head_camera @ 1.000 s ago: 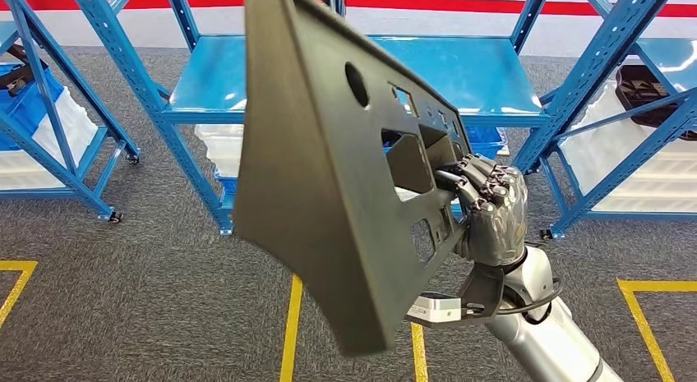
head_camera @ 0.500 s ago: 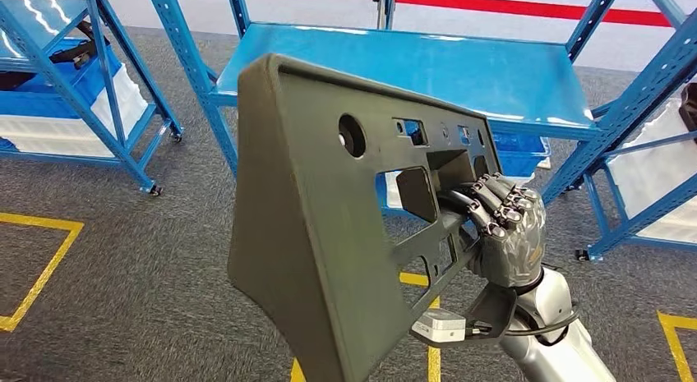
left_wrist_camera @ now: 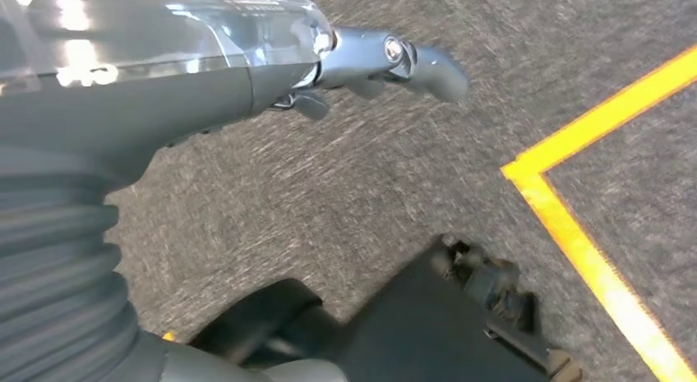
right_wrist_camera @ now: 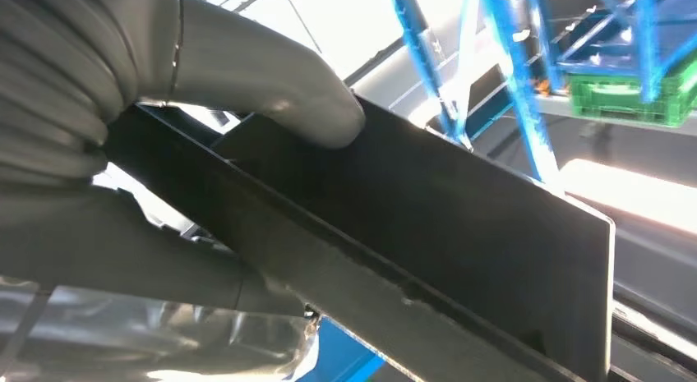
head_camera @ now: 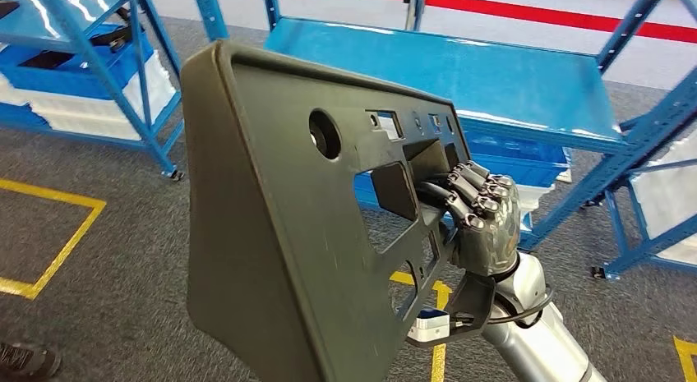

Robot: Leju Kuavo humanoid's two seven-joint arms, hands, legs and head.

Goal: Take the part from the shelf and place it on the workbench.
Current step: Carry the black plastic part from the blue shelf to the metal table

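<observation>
Grey carpet [head_camera: 107,259] underfoot, crossed by yellow floor lines [head_camera: 57,250], with blue steel racks [head_camera: 526,78] ahead and a red stripe [head_camera: 559,11] along the far wall.

Gripped the part [head_camera: 279,234] in the right hand [head_camera: 485,222]. Fingers hooked through one of its rectangular openings near the end farther from the camera. Thumb pressed flat against one of the panel's dark faces, as seen from the right wrist. Held the dark panel up in the air, touching no shelf or table, tilted, with its broad perforated face turned toward the head camera and its wide solid end nearest the lens. Blocked much of the sight of the racks that way.

Hung the left hand [left_wrist_camera: 386,62] low over the carpet, near a yellow line. Saw nothing in it, but could not tell whether its fingers lay spread or curled.

Judged the first half of the job done: part off the shelf and firmly in hand, well apart from the racks behind it. Could not tell whether the flat blue top straight ahead served as the workbench. Reckoned what remained as this: carry the panel to the bench, lower it until it lay supported, then let go. Expected that long, lopsided overhang to want a slow, level descent.
</observation>
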